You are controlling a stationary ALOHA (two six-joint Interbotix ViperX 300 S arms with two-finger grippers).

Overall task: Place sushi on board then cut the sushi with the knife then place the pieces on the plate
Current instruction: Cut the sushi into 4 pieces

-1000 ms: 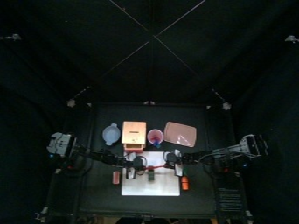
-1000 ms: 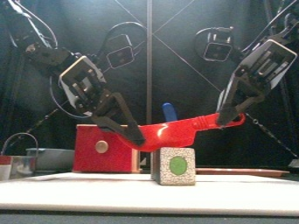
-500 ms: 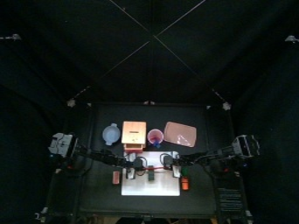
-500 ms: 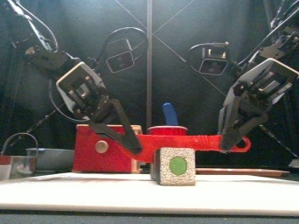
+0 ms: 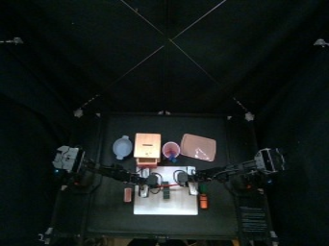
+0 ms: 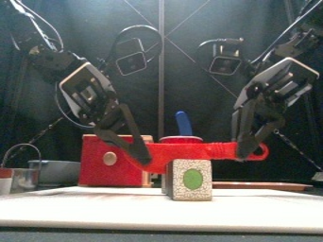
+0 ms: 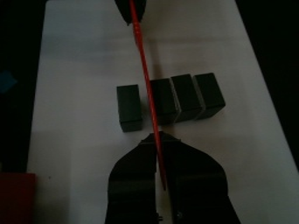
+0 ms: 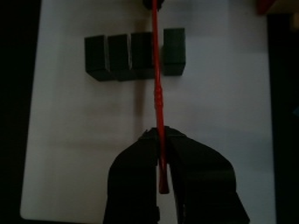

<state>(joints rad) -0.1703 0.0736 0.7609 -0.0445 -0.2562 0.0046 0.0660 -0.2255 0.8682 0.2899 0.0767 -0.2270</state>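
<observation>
- Dark sushi roll [image 7: 184,98]: four blocks in a row on the white board [image 7: 82,70]. Three sit packed together, and a single block [image 7: 128,108] stands just apart at the end nearer the wooden box [image 6: 94,163].
- In the front view the near end face is pale and speckled, with a green oval centre.
- Board lies at 6 o'clock on the table. Box, red cup [image 5: 171,150] and pink tray [image 5: 199,146] stand in a line at 12 o'clock from it. No sushi is on the tray.
- Red knife [image 7: 139,61] is held level across the row, over the gap between the single block and the other three. Whether the blade touches the blocks cannot be told.
- Left gripper [image 7: 153,140] comes in from 9 o'clock with its fingers closed on one end of the knife.
- Right gripper [image 8: 159,136] comes in from 3 o'clock with its fingers closed on the other end.
- Roll lies between the two grippers, below the knife. Neither gripper's fingers touch a block.
</observation>
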